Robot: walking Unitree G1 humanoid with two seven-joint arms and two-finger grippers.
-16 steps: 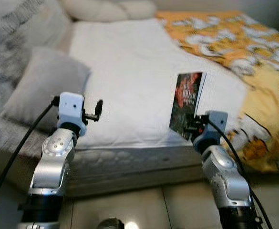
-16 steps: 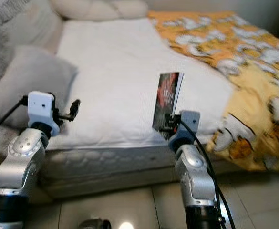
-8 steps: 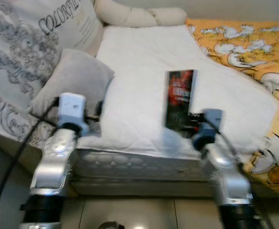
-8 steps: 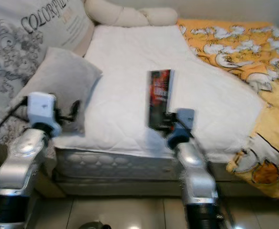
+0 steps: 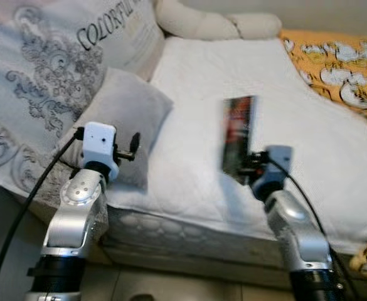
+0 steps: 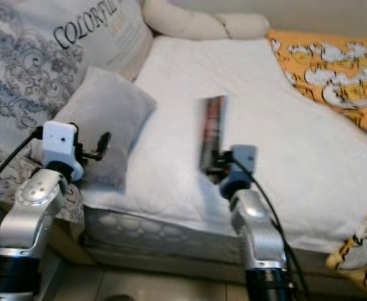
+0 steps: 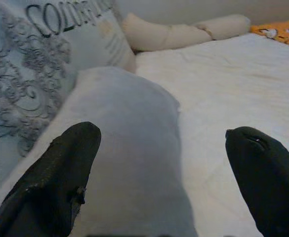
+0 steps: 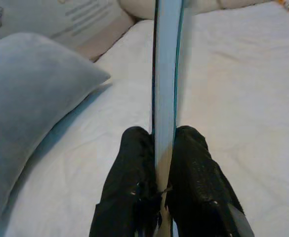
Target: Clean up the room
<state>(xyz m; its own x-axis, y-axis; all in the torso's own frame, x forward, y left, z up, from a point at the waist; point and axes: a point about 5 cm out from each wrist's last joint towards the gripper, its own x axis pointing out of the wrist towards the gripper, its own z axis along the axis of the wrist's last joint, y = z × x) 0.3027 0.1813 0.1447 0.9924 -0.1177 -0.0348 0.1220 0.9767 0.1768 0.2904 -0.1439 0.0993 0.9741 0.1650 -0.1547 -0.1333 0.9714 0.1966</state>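
— What colours are on the bed?
— A white quilted mattress cover (image 5: 283, 119), a plain grey cushion (image 5: 123, 122), and at ten o'clock a pale pillow (image 5: 39, 81) with grey scrollwork and dark lettering.
— And at two o'clock?
— An orange blanket (image 5: 340, 69) patterned in white. The book (image 5: 238, 135) has a dark cover with red; cream bolster (image 5: 218, 25) behind.

A white-sheeted bed (image 5: 308, 144) carries a grey cushion (image 5: 123, 119), a patterned pillow (image 5: 39, 81) — and an orange blanket (image 5: 340, 69).

Both silver arms reach forward, bent at the elbow. The left claw (image 7: 159, 173) holds its fingers wide apart; the right claw (image 8: 165, 153) is clamped upright.
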